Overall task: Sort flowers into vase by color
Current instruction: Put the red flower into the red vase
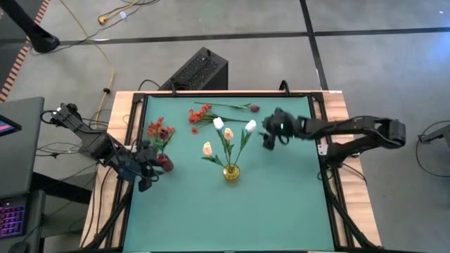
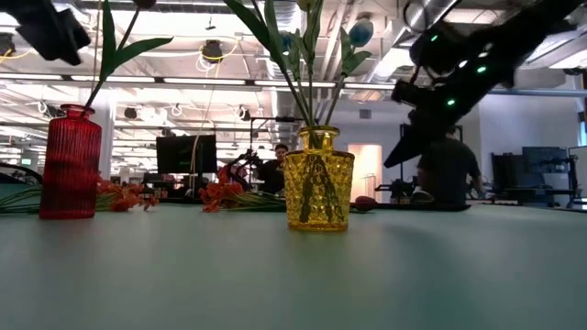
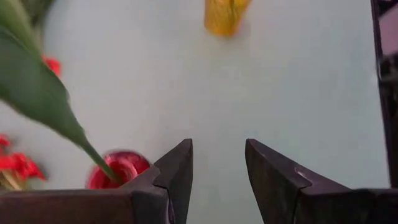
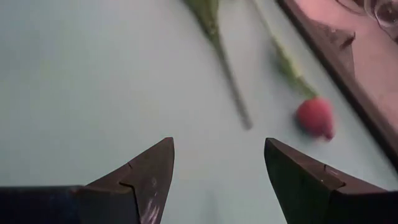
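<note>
Green worktop (image 1: 281,197) fills the middle of the frame. A yellow vase (image 1: 231,171) stands at centre, a red vase (image 1: 164,161) at left. Loose red-orange flowers (image 1: 199,114) lie upper centre, a maroon bud (image 1: 254,108) just to their right.
</note>
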### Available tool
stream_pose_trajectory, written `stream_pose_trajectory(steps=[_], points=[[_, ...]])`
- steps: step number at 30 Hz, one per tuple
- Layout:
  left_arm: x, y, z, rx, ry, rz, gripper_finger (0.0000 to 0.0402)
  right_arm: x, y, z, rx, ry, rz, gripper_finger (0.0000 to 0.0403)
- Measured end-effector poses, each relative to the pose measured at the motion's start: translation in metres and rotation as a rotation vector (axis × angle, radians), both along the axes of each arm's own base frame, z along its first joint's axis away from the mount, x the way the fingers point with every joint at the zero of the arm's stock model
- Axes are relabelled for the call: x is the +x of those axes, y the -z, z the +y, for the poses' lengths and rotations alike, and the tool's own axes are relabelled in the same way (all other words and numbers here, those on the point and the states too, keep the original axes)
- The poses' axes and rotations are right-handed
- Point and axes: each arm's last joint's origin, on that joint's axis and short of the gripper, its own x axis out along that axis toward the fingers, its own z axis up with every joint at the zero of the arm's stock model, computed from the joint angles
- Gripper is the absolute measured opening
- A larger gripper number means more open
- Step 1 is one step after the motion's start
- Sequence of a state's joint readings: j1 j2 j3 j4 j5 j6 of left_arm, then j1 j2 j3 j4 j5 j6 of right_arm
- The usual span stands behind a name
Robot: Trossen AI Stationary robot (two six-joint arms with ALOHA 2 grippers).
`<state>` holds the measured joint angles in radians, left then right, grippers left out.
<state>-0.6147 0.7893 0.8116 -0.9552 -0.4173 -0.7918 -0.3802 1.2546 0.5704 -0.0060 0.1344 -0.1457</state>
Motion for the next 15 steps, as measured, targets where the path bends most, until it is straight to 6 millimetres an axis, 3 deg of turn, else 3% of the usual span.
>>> stream_pose_trajectory(steps=[6, 11, 15], points=[[0.003, -0.003, 0.0, 0.021, -0.025, -0.059, 0.0134, 0.011, -0.008, -0.078, -0.011, -0.025, 0.021, 0.0276], [0.003, -0.003, 0.0, 0.038, -0.034, -0.068, 0.0134, 0.046, -0.014, -0.129, 0.009, -0.122, 0.058, 0.0276], [0.003, -0.003, 0.001, 0.073, -0.038, -0.08, 0.0134, 0.077, -0.003, -0.159, 0.096, -0.16, 0.198, 0.0276]])
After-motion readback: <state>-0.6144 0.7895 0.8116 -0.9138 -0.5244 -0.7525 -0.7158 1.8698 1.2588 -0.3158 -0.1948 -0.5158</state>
